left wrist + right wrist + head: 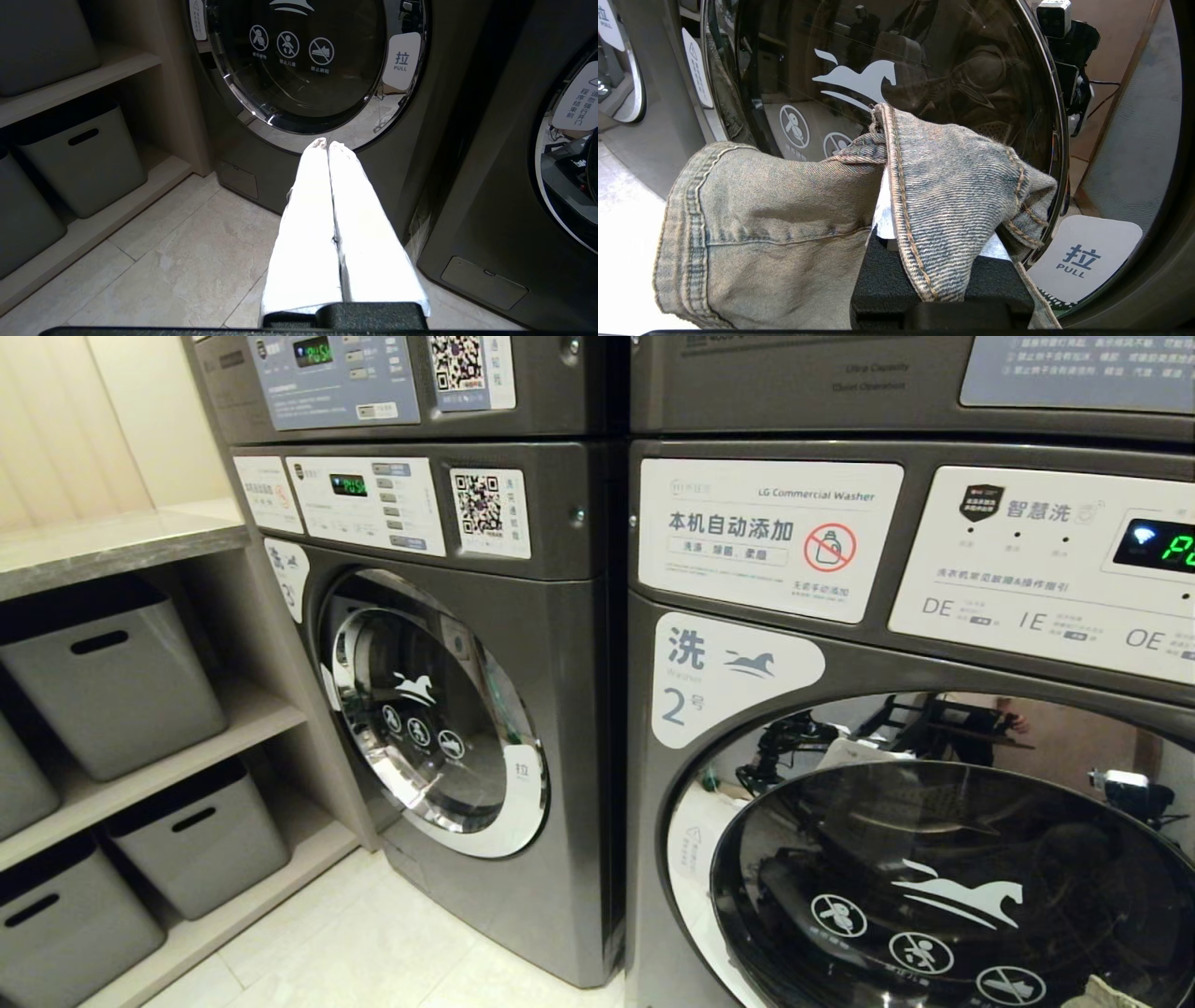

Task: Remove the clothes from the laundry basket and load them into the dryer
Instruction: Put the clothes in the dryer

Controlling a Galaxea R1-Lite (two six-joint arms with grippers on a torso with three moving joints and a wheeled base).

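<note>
A faded blue denim garment (784, 210) hangs over my right gripper (888, 140), which is shut on it; only a strip of its white fingers (883, 214) shows under the cloth. It is held close before the shut round glass door (962, 60) of the grey front-loader marked 2 (709, 681), labelled as a washer. A scrap of the denim (1111, 994) shows low in the head view. My left gripper (328, 143) is shut and empty, low above the floor, pointing at the neighbouring machine's shut door (303, 70). The laundry basket is out of view.
More machines (560, 383) are stacked above the two front-loaders. Wooden shelves (187, 756) with grey storage bins (121, 681) stand on the left. A white PULL tab (1083, 261) sits at the door's edge. Pale floor tiles (187, 261) lie in front.
</note>
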